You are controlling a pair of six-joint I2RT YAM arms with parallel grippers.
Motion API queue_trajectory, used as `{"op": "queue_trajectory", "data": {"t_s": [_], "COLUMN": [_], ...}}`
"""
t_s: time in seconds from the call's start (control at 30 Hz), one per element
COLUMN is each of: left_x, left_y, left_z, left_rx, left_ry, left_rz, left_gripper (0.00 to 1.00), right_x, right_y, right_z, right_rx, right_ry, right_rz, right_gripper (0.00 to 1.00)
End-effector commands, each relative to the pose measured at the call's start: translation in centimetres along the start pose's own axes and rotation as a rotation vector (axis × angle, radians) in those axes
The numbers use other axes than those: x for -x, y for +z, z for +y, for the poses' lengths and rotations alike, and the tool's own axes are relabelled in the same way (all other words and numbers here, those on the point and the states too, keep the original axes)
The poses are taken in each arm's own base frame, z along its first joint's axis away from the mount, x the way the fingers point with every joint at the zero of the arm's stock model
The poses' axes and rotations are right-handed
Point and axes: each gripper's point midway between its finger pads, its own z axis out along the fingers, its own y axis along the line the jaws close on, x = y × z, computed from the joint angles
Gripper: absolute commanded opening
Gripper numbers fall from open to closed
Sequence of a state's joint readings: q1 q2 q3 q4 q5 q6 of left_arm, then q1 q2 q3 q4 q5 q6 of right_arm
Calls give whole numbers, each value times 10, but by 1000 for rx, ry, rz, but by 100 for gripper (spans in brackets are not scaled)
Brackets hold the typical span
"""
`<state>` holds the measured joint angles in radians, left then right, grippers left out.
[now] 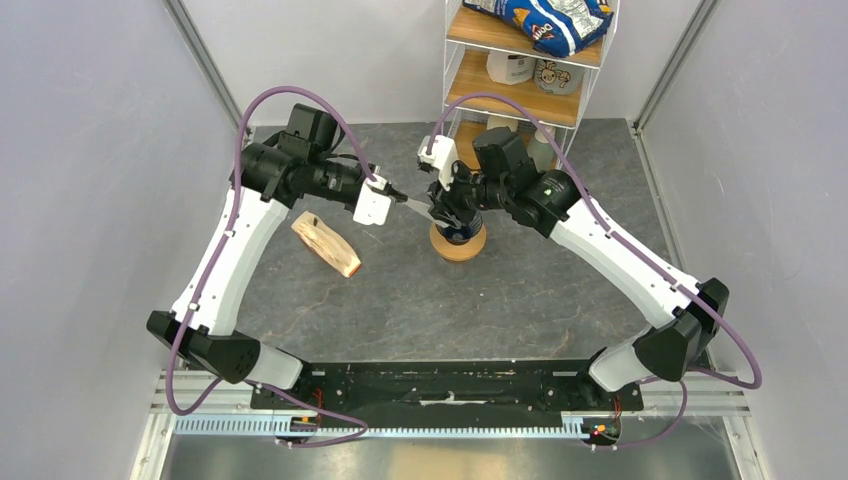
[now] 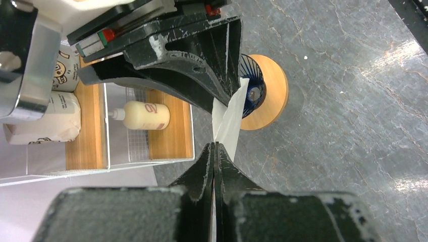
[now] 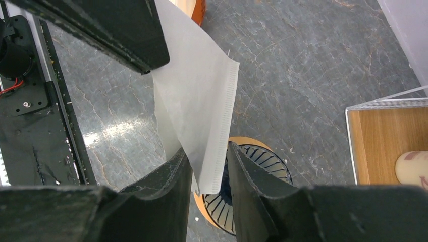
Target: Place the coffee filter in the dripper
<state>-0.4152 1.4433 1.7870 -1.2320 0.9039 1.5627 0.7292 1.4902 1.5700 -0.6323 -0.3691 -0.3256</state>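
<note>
Right now I am working over the grey table (image 1: 520, 300). The orange ring (image 1: 458, 247) is lying on it, and the blue dripper (image 1: 462, 228) is standing on the ring. The coffee filter (image 3: 197, 101) is hanging in the air just above the dripper, not in it yet.

My left claw (image 2: 214, 146) is pressing tight together on one end of the filter. My right claw (image 3: 208, 151) is sitting with a finger on each side of the low end. It is not squeezing yet.

I am guessing the filter is very light, thin and floppy, and easy to crumple or tear. So I am thinking the crimped seam is the best spot to pinch, softly.

The top view is showing the tan paper stack (image 1: 327, 243) at nine o'clock from the dripper, which my left wrist view is missing. The right wrist view is showing the dripper's ribs, toward four o'clock from the filter's low end.
</note>
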Motion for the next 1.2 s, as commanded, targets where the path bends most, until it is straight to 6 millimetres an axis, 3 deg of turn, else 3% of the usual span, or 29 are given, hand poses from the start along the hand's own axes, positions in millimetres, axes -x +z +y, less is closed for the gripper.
{"op": "queue_trajectory", "data": {"t_s": [0.0,0.13,0.27,0.33,0.4,0.63,0.77,0.87,1.03,1.17], "left_x": [19,18,17,15,12,16,-4,-21,-5,-3], "left_y": [-1,1,0,-1,-6,-59,-80,-77,-65,-57], "left_z": [4,4,6,14,25,84,106,103,110,122], "left_rx": [10,6,19,64,135,510,800,905,967,1073], "left_ry": [-1,-5,-33,-79,-142,-510,-940,-1208,-1250,-1278], "left_rz": [-63,-65,-59,-47,-33,-151,-224,-285,-341,-331], "left_gripper": [2,2,3,15,32,84,88,89,90,91], "right_x": [32,34,35,36,37,31,40,56,60,61], "right_y": [-3,-2,-4,-7,-12,-32,-44,-50,-52,-42], "right_z": [-9,-8,-6,-8,-12,-43,-74,-84,-111,-124], "right_rx": [-26,-21,-14,-35,-45,-177,-375,-434,-597,-688], "right_ry": [-37,-33,-34,-8,40,126,200,269,416,524], "right_rz": [-94,-105,-112,-115,-121,-135,-196,-283,-332,-329], "right_gripper": [38,36,20,0,0,0,0,0,0,0]}}
